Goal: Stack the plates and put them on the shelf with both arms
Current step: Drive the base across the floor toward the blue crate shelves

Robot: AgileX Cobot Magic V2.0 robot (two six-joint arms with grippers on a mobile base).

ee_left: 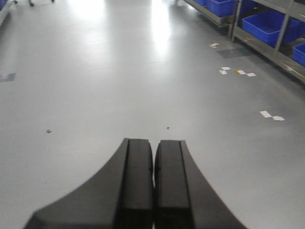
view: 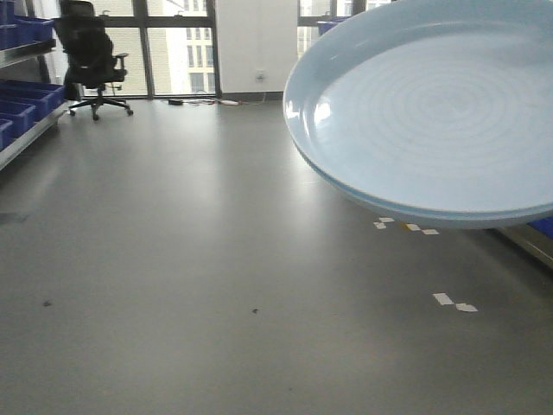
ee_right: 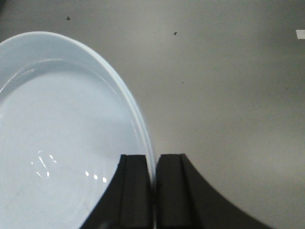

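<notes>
A pale blue-white plate (view: 432,112) hangs in the air at the upper right of the front view, tilted, high above the grey floor. In the right wrist view the same plate (ee_right: 57,138) fills the left side, and its rim runs down between the two black fingers. My right gripper (ee_right: 154,164) is shut on that rim; two rim lines show there, so two stacked plates may be held. My left gripper (ee_left: 153,148) is shut and empty, pointing over bare floor. Neither gripper shows in the front view.
Grey floor with white tape marks (view: 454,301). A shelf rack with blue bins (ee_left: 267,24) runs along the right. More blue bins (view: 22,104) stand on a rack at far left. A black office chair (view: 91,56) stands by the windows.
</notes>
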